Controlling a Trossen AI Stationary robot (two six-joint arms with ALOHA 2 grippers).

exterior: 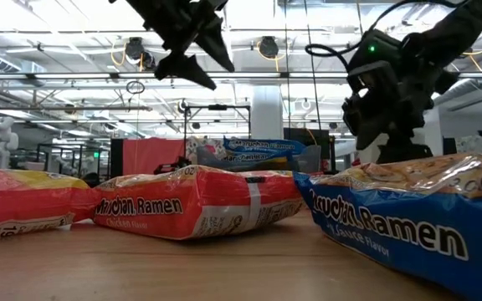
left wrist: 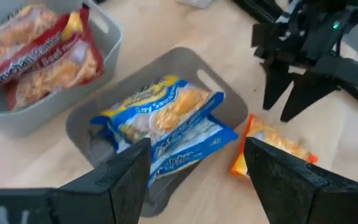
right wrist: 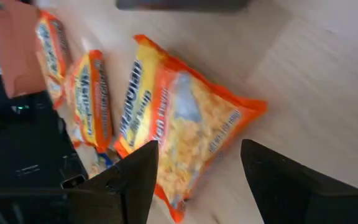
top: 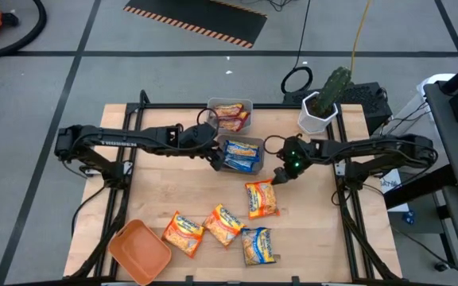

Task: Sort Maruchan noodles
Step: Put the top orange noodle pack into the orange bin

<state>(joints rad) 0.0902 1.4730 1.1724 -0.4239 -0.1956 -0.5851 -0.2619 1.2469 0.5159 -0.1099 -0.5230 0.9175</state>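
Two blue-and-silver noodle packets [top: 241, 155] [left wrist: 166, 124] lie flat in a grey bin [left wrist: 89, 127]. Reddish packets [top: 230, 117] [left wrist: 39, 56] fill a second grey bin behind it. One orange packet [top: 261, 199] [right wrist: 179, 124] lies flat on the table. Two more orange ones [top: 183, 233] [top: 223, 225] and a blue one [top: 258, 245] lie near the near edge. My left gripper [top: 215, 159] [left wrist: 197, 174] hangs open over the blue packets' bin, near its left end. My right gripper [top: 279, 176] [right wrist: 197, 180] hangs open above the far end of the lone orange packet.
An orange tray [top: 140, 250] sits at the table's near left corner. A potted cactus [top: 324, 103] stands at the far right. In the low view the near packets [exterior: 195, 205] [exterior: 408, 213] fill the foreground. Bare wood [top: 165, 187] lies between the bins and the near packets.
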